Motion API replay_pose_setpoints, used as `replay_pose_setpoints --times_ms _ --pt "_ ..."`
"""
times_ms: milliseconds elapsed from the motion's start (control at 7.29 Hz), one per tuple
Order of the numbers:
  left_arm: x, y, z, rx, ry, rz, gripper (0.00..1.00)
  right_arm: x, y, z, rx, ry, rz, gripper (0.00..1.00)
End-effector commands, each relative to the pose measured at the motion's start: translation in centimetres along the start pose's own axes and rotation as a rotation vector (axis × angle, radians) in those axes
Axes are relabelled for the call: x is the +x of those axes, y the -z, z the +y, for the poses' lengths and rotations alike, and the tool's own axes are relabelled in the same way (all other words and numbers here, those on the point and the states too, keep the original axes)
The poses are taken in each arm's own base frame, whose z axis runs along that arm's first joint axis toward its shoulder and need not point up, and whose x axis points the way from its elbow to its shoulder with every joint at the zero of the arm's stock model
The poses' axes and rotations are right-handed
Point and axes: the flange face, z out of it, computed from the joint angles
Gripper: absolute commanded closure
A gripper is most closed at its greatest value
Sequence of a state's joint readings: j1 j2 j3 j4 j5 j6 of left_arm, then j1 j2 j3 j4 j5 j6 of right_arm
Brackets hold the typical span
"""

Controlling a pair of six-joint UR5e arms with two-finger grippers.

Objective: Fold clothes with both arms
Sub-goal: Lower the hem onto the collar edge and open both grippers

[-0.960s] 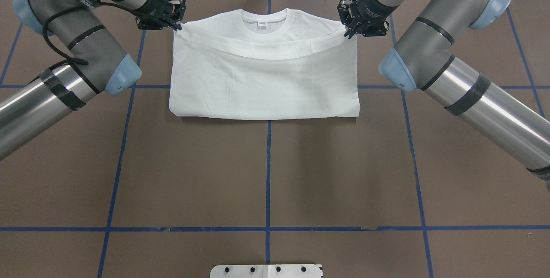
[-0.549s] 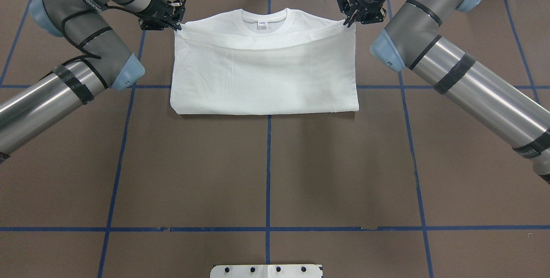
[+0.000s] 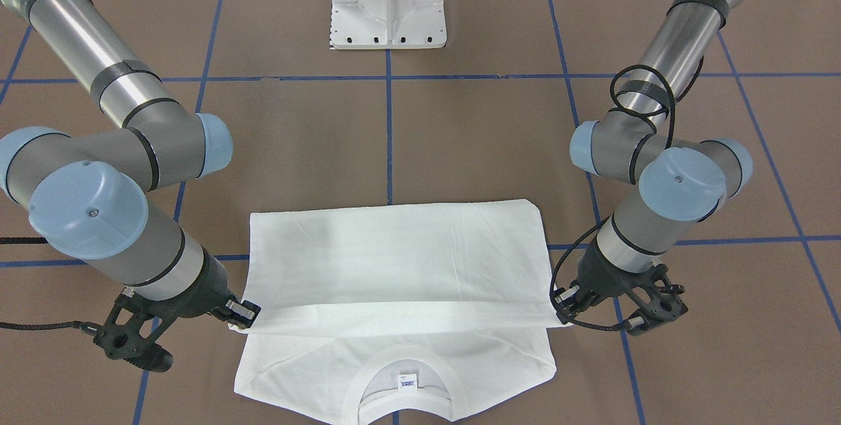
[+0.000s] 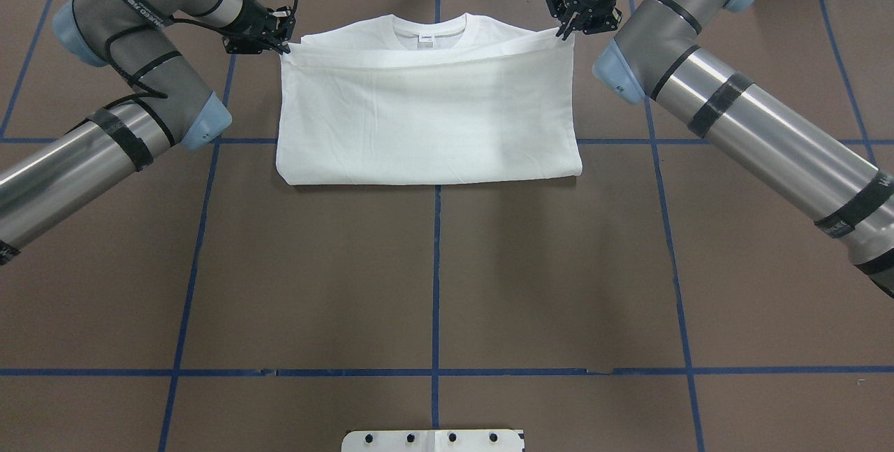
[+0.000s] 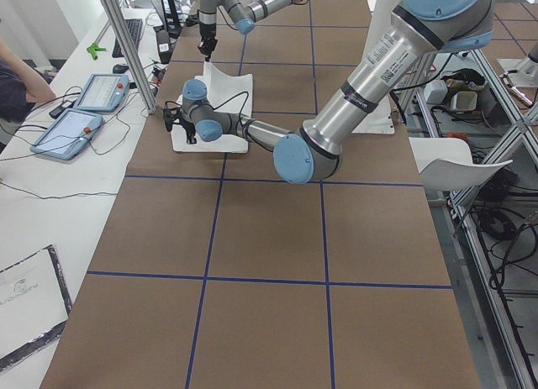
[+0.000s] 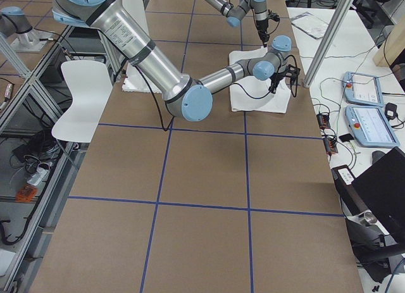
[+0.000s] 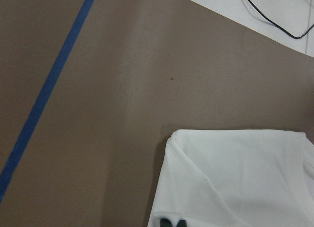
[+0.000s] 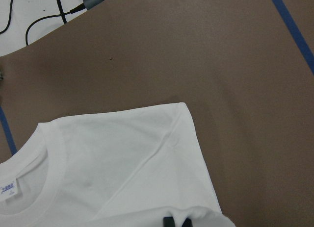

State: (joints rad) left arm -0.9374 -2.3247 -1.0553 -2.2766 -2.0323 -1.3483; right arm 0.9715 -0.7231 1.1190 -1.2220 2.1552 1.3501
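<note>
Item: white T-shirt, lying on the far half of the brown counter across the central blue tape line. Its lower part is doubled over toward the ribbed collar, which shows beyond the turned edge along with the neck label. Left end effector and right end effector: each pinched tight on one corner of the turned edge, lifting it slightly off the layer beneath.
</note>
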Motion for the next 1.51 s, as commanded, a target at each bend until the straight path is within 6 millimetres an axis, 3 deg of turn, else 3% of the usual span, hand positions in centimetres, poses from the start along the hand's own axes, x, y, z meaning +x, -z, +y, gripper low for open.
replay_pose_setpoints --times_ms 0,274,549,823,1372 --pt "-0.2 -0.3 -0.1 0.002 -0.001 0.002 1.00 0.5 -0.6 -0.4 -0.001 0.012 0.013 1.00" --pt "-0.1 -0.2 -0.1 0.002 -0.003 0.003 1.00 0.6 -0.7 -0.5 -0.001 0.011 0.016 1.00" --pt "1.5 0.2 -0.3 0.009 0.023 0.015 1.00 0.6 -0.8 -0.4 -0.001 0.011 0.016 1.00" --pt "2.3 -0.7 -1.4 0.046 0.033 -0.009 1.00 1.0 -1.5 -0.7 0.001 0.006 0.031 1.00" --pt "3.4 -1.0 -1.5 0.045 0.032 -0.011 1.00 1.3 -1.7 -0.9 0.000 0.019 0.036 1.00"
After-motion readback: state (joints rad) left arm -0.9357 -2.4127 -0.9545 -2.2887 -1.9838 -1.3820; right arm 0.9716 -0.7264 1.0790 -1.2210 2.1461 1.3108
